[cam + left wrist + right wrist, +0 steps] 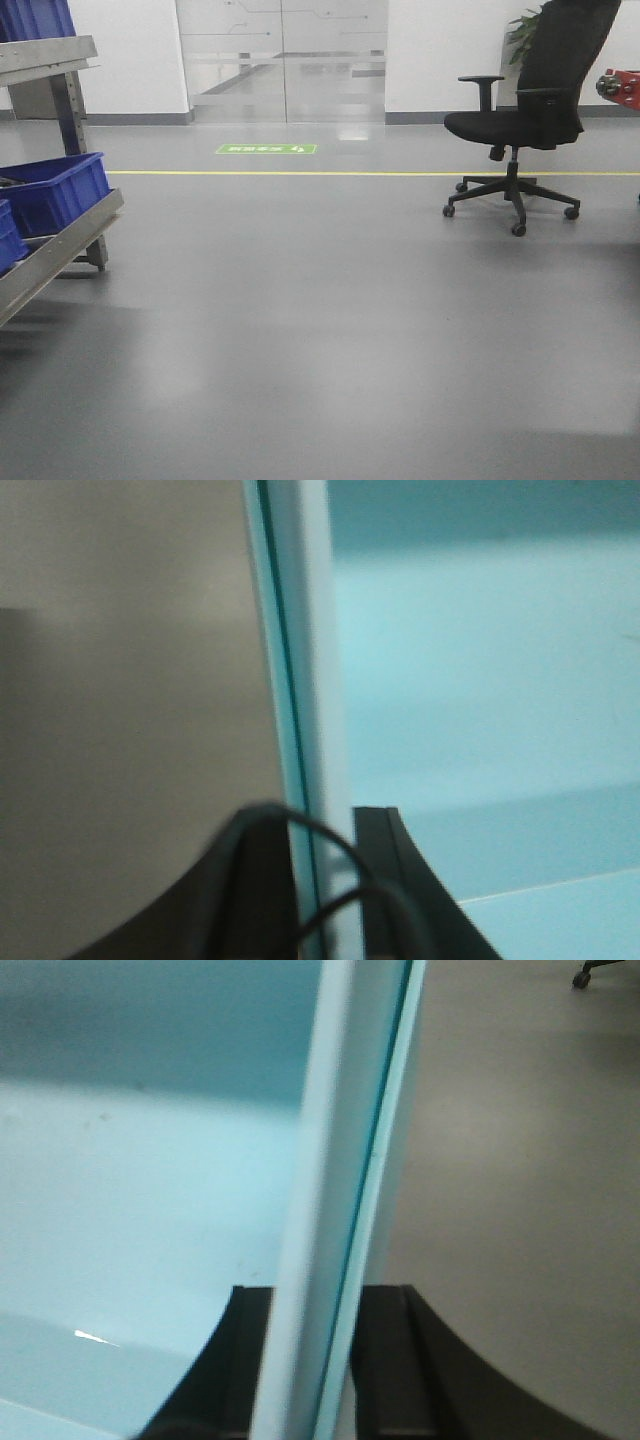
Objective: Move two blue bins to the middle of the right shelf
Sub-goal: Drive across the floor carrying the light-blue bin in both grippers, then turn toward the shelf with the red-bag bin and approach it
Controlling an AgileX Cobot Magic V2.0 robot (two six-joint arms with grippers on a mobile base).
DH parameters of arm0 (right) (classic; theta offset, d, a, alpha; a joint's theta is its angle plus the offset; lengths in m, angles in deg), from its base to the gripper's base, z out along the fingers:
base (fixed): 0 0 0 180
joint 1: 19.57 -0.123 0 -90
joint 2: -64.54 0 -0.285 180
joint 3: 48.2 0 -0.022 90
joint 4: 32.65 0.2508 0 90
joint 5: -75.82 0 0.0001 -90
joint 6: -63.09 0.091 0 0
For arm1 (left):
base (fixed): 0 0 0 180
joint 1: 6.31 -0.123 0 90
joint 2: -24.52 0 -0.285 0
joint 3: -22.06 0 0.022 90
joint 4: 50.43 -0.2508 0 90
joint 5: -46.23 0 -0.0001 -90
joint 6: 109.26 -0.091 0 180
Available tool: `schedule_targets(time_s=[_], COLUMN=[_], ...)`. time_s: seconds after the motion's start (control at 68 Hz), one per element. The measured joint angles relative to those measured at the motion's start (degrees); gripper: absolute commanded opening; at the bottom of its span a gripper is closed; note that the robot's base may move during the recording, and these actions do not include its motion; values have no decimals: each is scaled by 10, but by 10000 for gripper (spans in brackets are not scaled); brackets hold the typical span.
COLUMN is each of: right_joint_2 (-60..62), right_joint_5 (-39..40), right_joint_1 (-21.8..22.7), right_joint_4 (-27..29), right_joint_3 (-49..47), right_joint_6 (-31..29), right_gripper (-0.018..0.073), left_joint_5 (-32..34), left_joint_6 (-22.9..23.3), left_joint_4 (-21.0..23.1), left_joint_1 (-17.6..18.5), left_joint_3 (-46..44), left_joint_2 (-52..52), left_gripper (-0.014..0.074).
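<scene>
A pale sky-blue bin fills both wrist views; it does not show in the front view. In the left wrist view my left gripper is shut on the bin's left wall, one black finger inside and one outside. In the right wrist view my right gripper is shut on the bin's right wall in the same way. A thin dark seam runs along each gripped wall; I cannot tell whether two bins are nested. The bin hangs above the grey floor.
A metal rack with a grey perforated upright stands at the left, holding dark royal-blue bins. A black office chair stands at the right. A yellow floor line and glass doors lie ahead.
</scene>
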Motion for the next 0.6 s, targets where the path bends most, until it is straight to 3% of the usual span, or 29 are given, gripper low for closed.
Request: schedule_targets(time_s=[0.603], right_joint_2=[0], right_joint_5=[1], right_joint_1=[0], right_joint_4=[-1], right_joint_3=[0], right_joint_6=[0], right_gripper=[-154], left_joint_5=[0], left_joint_6=[0], left_joint_4=[0], left_joint_1=[1], left_joint_3=[0], left_joint_2=[1], left_gripper=[-111])
